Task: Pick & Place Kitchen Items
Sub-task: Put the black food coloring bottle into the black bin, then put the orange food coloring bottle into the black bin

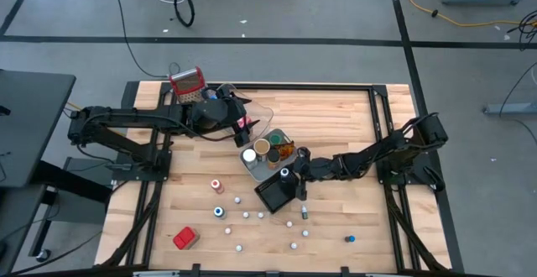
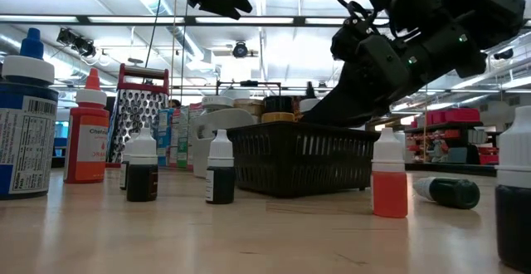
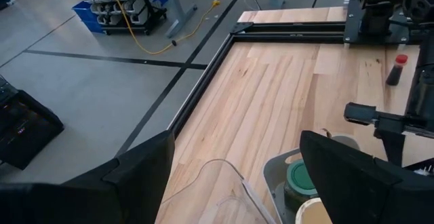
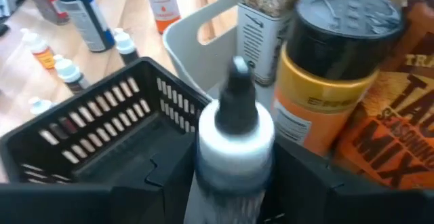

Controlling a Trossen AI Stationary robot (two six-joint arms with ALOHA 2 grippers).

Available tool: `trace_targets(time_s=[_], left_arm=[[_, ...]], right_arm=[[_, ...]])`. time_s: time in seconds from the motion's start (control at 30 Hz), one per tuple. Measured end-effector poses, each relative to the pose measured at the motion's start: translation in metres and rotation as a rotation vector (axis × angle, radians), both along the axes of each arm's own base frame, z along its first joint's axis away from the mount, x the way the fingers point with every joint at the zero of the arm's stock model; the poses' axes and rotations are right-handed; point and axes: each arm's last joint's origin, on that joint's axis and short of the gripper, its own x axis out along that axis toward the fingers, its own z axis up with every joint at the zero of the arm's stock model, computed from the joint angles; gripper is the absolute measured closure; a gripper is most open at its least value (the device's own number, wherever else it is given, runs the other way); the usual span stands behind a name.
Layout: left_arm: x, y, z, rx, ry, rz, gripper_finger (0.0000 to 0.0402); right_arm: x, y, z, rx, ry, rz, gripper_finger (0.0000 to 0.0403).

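My right gripper [image 1: 289,175] is shut on a small dropper bottle [image 4: 235,125] with a dark body, a white collar and a black tip. It holds the bottle over the far edge of the black basket [image 1: 275,195], beside the grey tray [image 1: 249,164] of spice jars. My left gripper [image 1: 244,126] is open and empty above the clear tray [image 3: 220,183], just left of the grey tray. Several small bottles [image 1: 216,185] and white-capped droppers [image 1: 247,215] stand on the table nearer the front. A red carton [image 1: 185,237] lies at the front left. My right gripper pinches the dropper bottle's dark body [image 4: 234,149] between its two fingers, one on each side. The bottle stands upright across the fingers, with its black tip pointing up. It is lifted clear, above the black basket [image 4: 102,136].
A metal grater with a red top [image 1: 186,82] stands at the far left. The grey tray holds a black-lidded orange jar [image 4: 325,68] and a seasoning packet [image 4: 397,122]. A blue cap [image 1: 350,238] lies at the front right. Bare wood lies at the far right and front right.
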Motion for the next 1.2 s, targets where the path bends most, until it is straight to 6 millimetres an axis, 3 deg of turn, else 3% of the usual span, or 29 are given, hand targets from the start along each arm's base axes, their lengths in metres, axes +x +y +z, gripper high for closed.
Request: trace_targets(time_s=[0.4, 0.73, 0.93, 1.2], left_arm=[[0.0, 0.0, 0.0, 0.0, 0.0, 0.0, 0.0074], [0.0, 0.0, 0.0, 0.0, 0.0, 0.0, 0.0074], [0.0, 0.0, 0.0, 0.0, 0.0, 0.0, 0.0074], [0.0, 0.0, 0.0, -0.012, -0.012, 0.005, 0.0074]], right_arm=[[0.0, 0.0, 0.001, -0.045, -0.002, 0.025, 0.0195], [-0.002, 0.0, 0.019, -0.09, -0.066, 0.057, 0.0166], [-0.007, -0.002, 0.044, -0.195, -0.145, 0.088, 0.0151], [-0.026, -0.006, 0.088, -0.242, -0.26, 0.095, 0.0163]])
